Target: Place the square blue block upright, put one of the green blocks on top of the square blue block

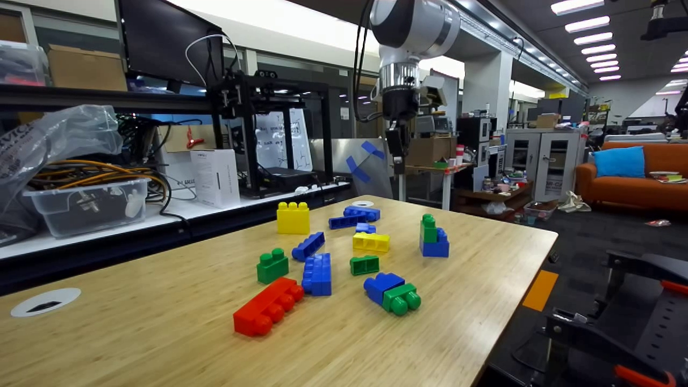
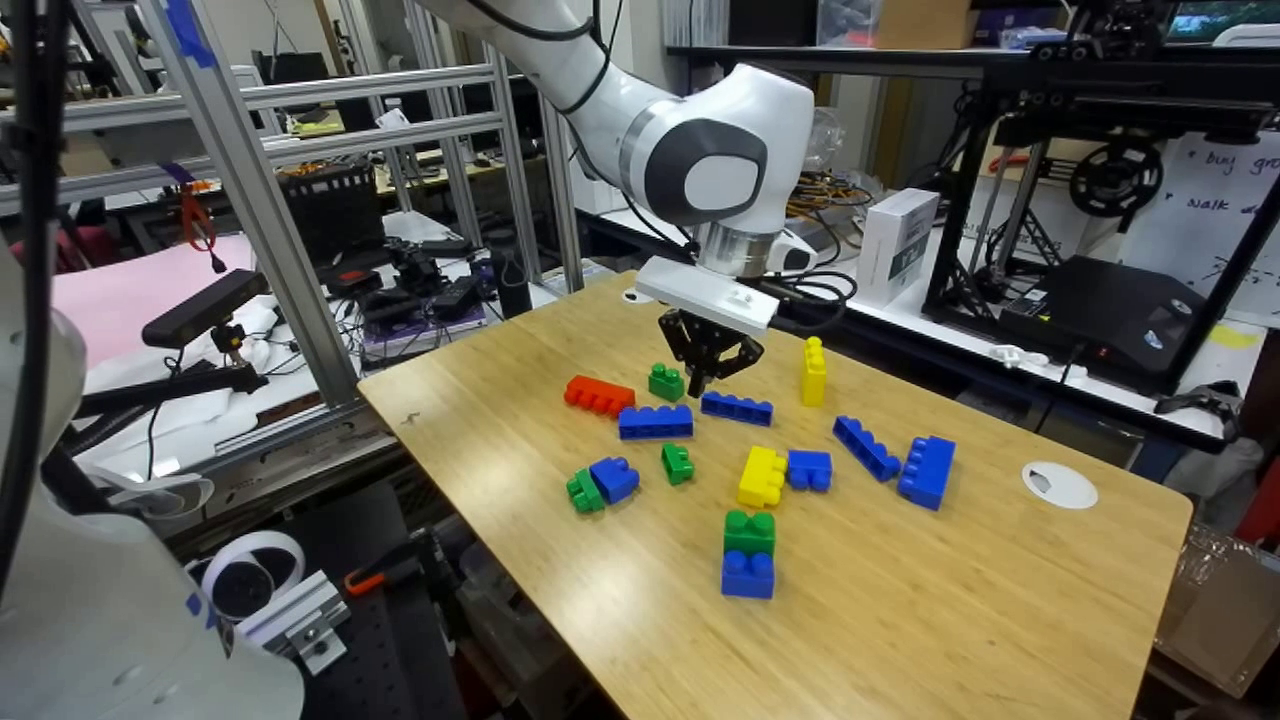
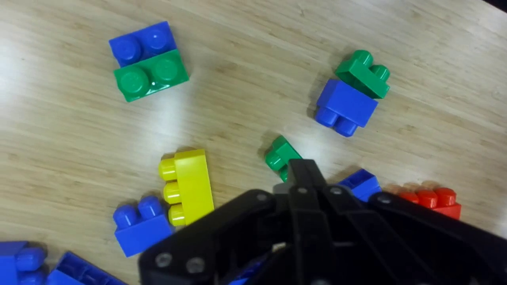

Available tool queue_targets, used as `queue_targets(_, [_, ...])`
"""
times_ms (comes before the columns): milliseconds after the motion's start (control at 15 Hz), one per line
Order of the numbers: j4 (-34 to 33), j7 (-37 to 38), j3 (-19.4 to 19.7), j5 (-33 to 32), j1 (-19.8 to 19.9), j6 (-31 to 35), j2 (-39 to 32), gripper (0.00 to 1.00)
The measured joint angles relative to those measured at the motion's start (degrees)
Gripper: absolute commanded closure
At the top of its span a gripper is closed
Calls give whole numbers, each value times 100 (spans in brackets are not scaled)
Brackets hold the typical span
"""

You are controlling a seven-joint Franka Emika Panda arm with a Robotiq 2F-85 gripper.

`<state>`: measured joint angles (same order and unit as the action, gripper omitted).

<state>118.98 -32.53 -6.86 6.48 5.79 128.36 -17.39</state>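
Observation:
The square blue block (image 2: 809, 470) lies on its side beside the yellow brick, studs sideways. In an exterior view it is partly hidden behind that brick (image 1: 365, 228); it also shows in the wrist view (image 3: 142, 233). The small green block (image 2: 677, 463) lies on its side, hollow underside facing an exterior camera (image 1: 365, 265). In the wrist view the fingertips partly cover the green block (image 3: 286, 152). My gripper (image 3: 303, 164) is shut and empty, fingertips together. It hangs above the table, apart from the bricks, in both exterior views (image 1: 398, 164) (image 2: 698, 387).
A yellow brick (image 2: 762, 476) lies close to the square blue block. Long blue bricks (image 2: 655, 422), a red brick (image 2: 600, 395), a taller green brick (image 2: 665, 382) and an upright yellow brick (image 2: 813, 375) surround it. Two blue-green pairs (image 2: 749, 555) (image 2: 603, 484) are nearer the table edge.

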Motion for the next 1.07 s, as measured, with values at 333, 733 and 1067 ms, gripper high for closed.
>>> queue_targets(333, [272, 968, 55, -225, -248, 7, 93, 32])
queue_targets(733, [902, 1591, 109, -674, -426, 272, 332, 0])
queue_targets(1067, [1513, 1657, 234, -1095, -445, 1137, 477, 0])
